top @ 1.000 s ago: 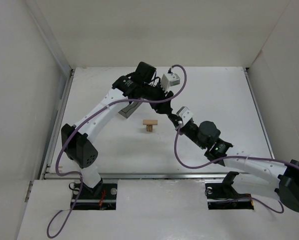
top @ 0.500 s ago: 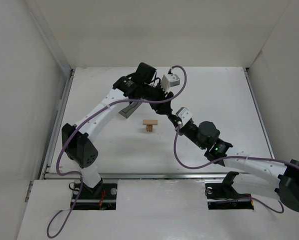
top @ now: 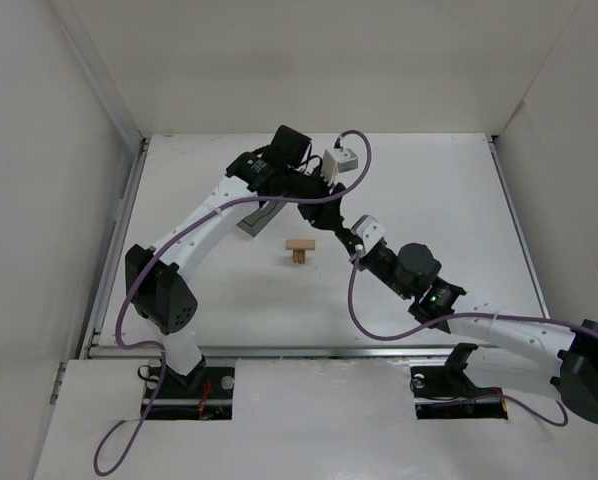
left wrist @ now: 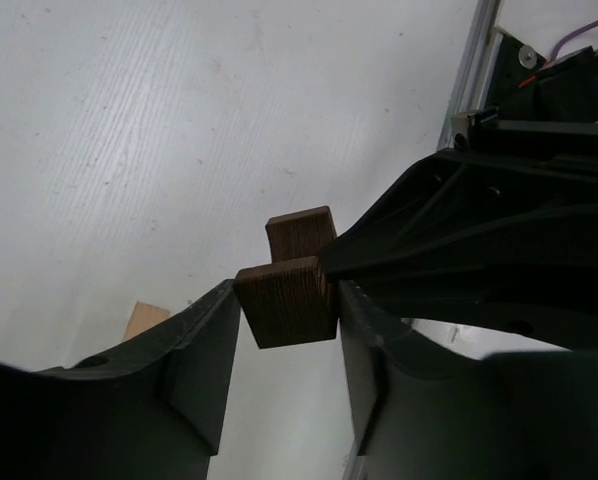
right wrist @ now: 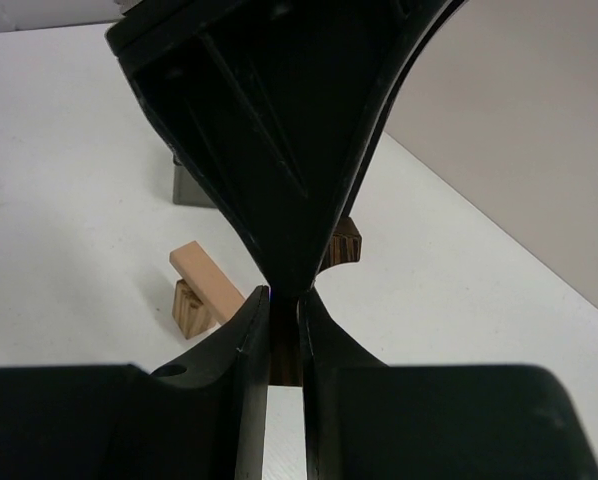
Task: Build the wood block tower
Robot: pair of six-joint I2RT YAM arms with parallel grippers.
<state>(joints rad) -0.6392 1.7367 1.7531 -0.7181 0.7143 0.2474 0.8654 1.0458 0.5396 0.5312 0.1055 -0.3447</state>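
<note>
The wood block tower (top: 299,250) is a light tan block lying crosswise on a striped lower block, mid-table; it also shows in the right wrist view (right wrist: 204,285). My left gripper (top: 335,214) and right gripper (top: 345,232) meet tip to tip just right of the tower, above the table. In the left wrist view my left gripper (left wrist: 286,312) is shut on a dark brown block (left wrist: 286,300); a second dark block (left wrist: 301,232) sits right behind it. In the right wrist view my right gripper (right wrist: 283,300) is shut on a dark block (right wrist: 284,350).
A grey bin (top: 259,217) lies under the left arm, left of the tower, and shows in the right wrist view (right wrist: 191,185). White walls enclose the table on the left, back and right. A metal rail (top: 309,351) runs along the near edge.
Almost nothing. Both grippers stay together beside the tower; the right wrist has shifted very slightly.
</note>
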